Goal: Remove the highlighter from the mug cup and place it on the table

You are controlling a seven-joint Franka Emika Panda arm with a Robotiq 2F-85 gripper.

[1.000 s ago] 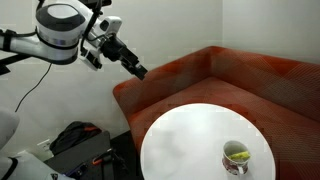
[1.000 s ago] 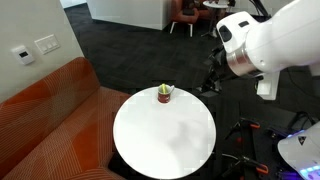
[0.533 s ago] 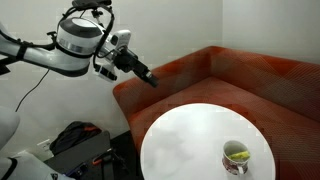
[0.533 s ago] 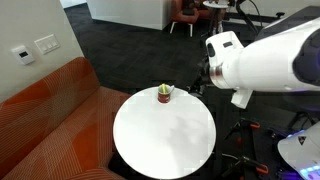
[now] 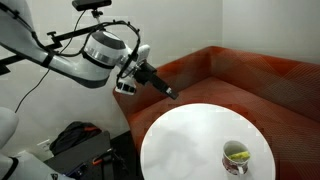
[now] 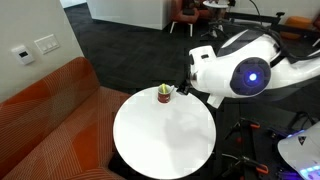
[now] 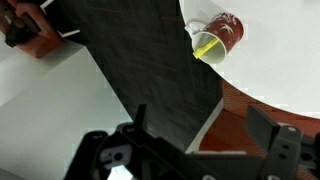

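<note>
**A:** What is the biggest thing around the table (image 5: pixel 190 135)?

**B:** The reddish-brown corner sofa (image 5: pixel 255 80). It wraps round the back of the table in one exterior view. The table is round with a plain white top, and it stands on dark carpet (image 6: pixel 130 40).

**A:** And the robot?

**B:** The white Panda arm (image 6: pixel 240 75) reaches in from beside the table, with its bulk above the level of the top. In an exterior view it slants down across the wall toward the table's sofa-side edge.

**A:** Where is the gripper?

**B:** The gripper (image 5: pixel 166 91) hangs just off the table's rim, raised above the top and touching nothing. The wrist view shows carpet and a strip of sofa below it, with the curved edge of the table ahead.

**A:** How do the jaws stand?

**B:** They are spread wide in the wrist view. The fingers (image 7: pixel 262 128) are far apart and the gap between them holds nothing.

**A:** And the mug cup?

**B:** The mug cup (image 5: pixel 236 158) stands upright on the table, close to the rim and apart from the gripper. It is dark red, and the wrist view shows white markings on its side.

**A:** And the highlighter?

**B:** The highlighter (image 7: pixel 204 46) is yellow-green and sits inside the mug cup. It leans against the wall, with one end poking past the lip. It does not touch the table's top.
</note>
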